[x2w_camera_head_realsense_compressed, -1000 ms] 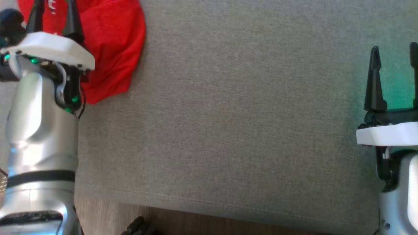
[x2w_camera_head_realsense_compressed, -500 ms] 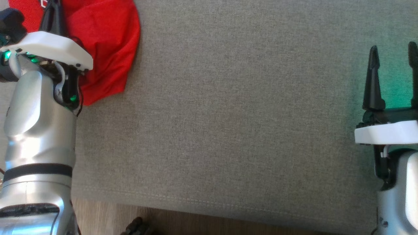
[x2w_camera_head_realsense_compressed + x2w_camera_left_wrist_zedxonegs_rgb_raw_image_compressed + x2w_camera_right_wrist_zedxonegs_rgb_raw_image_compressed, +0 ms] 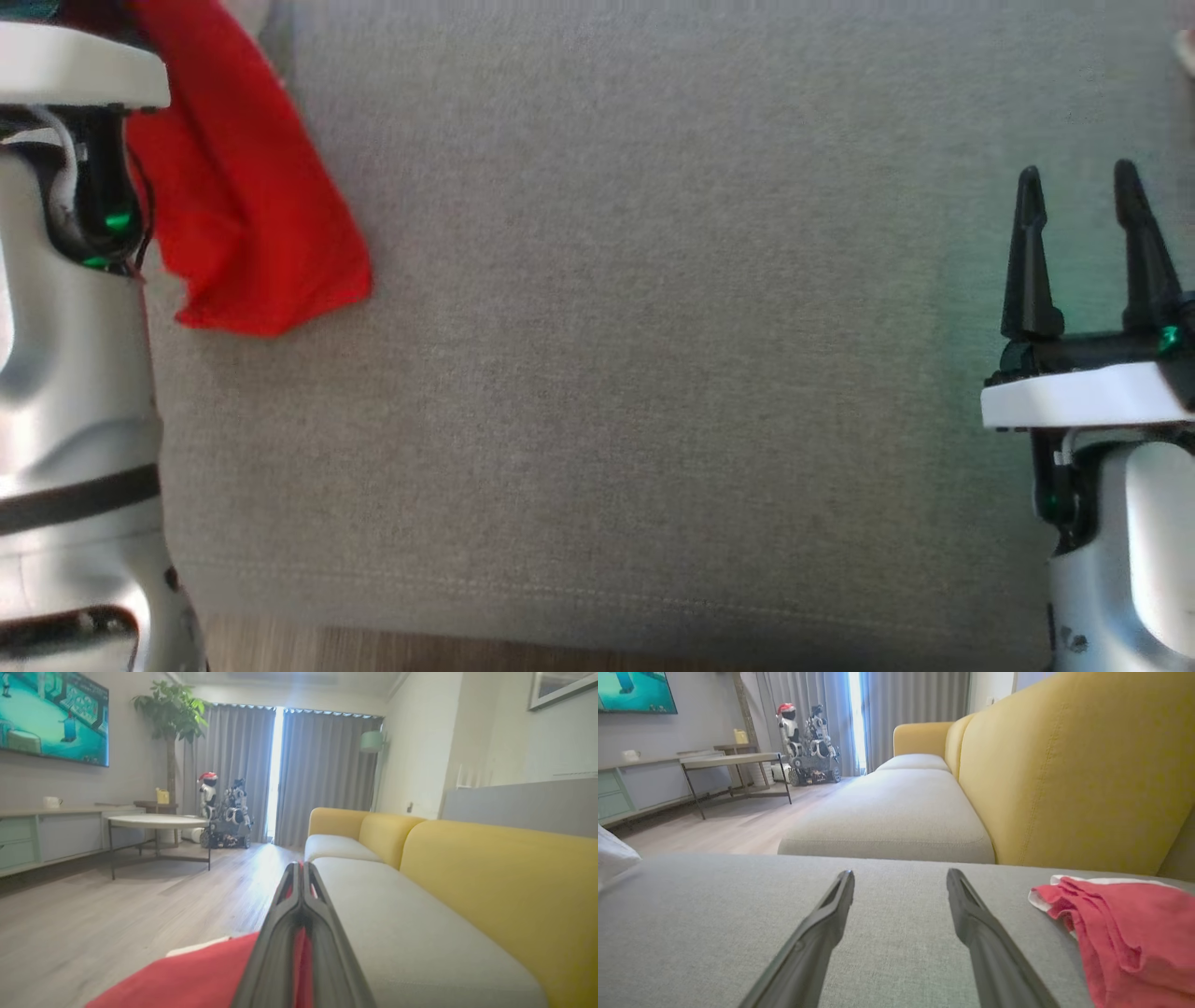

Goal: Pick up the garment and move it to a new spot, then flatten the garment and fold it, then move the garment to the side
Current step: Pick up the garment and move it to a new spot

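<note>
Pickup is the step in hand, we judge: our left gripper pinches the red garment, which hangs over the left end of the grey cushion. Next we need a carry toward open cushion. Our right gripper stands spread, empty. Left wrist view gives the pinch; head view gives the drape

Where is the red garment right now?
In the head view's upper left, the red garment hangs from the left gripper, jaws shut on it, over the grey sofa cushion, beside the left forearm.
</note>
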Robot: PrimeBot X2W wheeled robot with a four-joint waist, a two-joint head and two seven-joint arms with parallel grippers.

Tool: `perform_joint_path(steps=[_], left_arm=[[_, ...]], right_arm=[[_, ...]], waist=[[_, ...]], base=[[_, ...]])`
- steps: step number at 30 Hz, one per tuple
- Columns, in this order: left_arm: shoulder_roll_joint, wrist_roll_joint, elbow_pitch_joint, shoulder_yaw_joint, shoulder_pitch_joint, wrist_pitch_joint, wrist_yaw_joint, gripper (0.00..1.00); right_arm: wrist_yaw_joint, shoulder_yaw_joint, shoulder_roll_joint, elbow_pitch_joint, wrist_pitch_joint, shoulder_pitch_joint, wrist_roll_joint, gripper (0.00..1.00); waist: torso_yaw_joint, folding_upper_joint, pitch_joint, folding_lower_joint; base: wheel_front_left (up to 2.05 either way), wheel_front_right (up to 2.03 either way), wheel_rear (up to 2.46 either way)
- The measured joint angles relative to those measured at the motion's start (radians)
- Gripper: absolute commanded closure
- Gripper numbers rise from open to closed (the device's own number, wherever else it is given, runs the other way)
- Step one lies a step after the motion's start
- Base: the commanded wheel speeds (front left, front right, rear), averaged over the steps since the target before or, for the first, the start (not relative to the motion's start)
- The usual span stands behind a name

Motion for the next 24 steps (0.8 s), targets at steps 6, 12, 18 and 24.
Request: perform_joint_path(steps=[6,12,18,24], left_arm=[[0.001,0.010,-0.146,-0.042,0.018,0.025,-0.015,1.00],[-0.020,0.009,-0.271,-0.137,0.017,0.129,-0.029,1.00],[-0.065,0.021,-0.274,-0.228,0.014,0.176,-0.032,1.00],[-0.111,0.025,-0.192,-0.341,-0.005,0.185,-0.020,1.00]], right_arm=[[0.000,0.004,0.005,0.058,-0.039,-0.002,0.052,0.00],[0.000,0.013,0.006,0.085,-0.066,-0.007,0.099,0.00],[0.000,0.031,0.008,0.081,-0.079,-0.024,0.132,0.00],[0.000,0.054,0.008,0.054,-0.083,-0.045,0.175,0.00]], waist=[[-0.057,0.0000,-0.063,0.0000],[-0.148,0.0000,-0.090,0.0000],[-0.221,0.0000,-0.080,0.0000],[-0.318,0.0000,-0.040,0.0000]], base=[[0.00,0.00,0.00],[0.00,0.00,0.00],[0.00,0.00,0.00],[0.00,0.00,0.00]])
